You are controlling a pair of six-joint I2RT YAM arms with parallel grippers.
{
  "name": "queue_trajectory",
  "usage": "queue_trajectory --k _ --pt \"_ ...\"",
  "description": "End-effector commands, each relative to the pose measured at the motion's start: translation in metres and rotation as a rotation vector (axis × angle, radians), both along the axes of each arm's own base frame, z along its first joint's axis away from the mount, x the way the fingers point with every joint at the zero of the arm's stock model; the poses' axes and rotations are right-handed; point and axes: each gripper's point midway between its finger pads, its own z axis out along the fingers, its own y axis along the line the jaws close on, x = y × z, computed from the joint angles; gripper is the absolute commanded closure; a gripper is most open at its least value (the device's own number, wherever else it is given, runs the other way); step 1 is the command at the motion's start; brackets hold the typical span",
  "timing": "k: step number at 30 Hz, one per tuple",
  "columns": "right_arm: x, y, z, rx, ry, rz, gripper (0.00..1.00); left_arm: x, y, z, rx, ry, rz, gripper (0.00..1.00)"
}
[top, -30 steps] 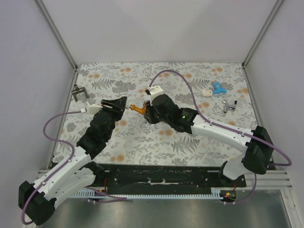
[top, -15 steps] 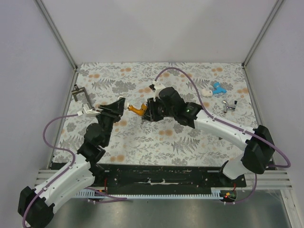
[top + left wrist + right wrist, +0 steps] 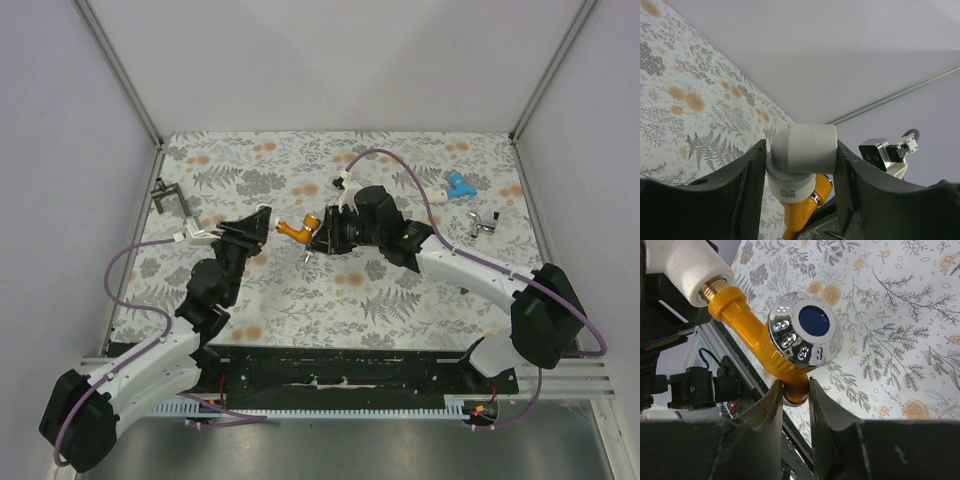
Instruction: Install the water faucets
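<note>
The orange faucet is in the air above the middle of the table, between the two arms and touching nothing below it. Its brass threaded end sits in a white elbow fitting, and on its body there is a round chrome knob with a blue centre. The right gripper has its two jaws closed narrowly on the short spout of the faucet, one jaw on each side, just under the knob. The left gripper holds the white elbow fitting; its jaws stand about half apart and press on both sides of the fitting. In the top view the two grippers face each other, the left one on the left of the faucet, the right one on its right. Near the far right corner of the table lie a blue faucet and, just beside it, a metal faucet. A dark metal faucet lies at the far left edge, well apart from them.
</note>
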Motion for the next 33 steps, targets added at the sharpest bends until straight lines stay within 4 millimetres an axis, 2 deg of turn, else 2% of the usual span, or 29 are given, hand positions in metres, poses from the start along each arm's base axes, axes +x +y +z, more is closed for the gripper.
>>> queue_trajectory --k 1,7,10,14,16,22,30,33 --pt "0.018 0.009 0.035 0.168 -0.055 -0.013 1.0 0.0 -0.015 0.009 -0.011 -0.055 -0.053 0.98" --pt "0.022 0.011 0.023 0.22 0.048 0.032 1.0 0.005 -0.029 -0.001 0.094 -0.091 -0.099 0.98" --pt "0.025 0.013 0.018 0.249 0.099 0.059 1.0 0.002 -0.031 0.006 0.143 -0.175 -0.109 0.98" --pt "0.027 0.015 0.023 0.308 0.128 0.107 1.0 -0.005 -0.042 0.018 0.221 -0.278 -0.191 0.98" --pt "0.027 0.017 0.026 0.326 0.147 0.142 1.0 -0.006 -0.049 0.018 0.27 -0.297 -0.244 0.98" --pt "0.033 0.009 0.022 0.334 0.186 0.18 1.0 -0.005 -0.042 0.024 0.288 -0.339 -0.295 0.98" --pt "0.036 0.005 0.025 0.347 0.225 0.27 1.0 -0.014 -0.064 0.034 0.36 -0.434 -0.507 0.98" --pt "0.037 0.004 0.025 0.327 0.241 0.281 1.0 -0.009 -0.06 0.034 0.367 -0.443 -0.494 0.98"
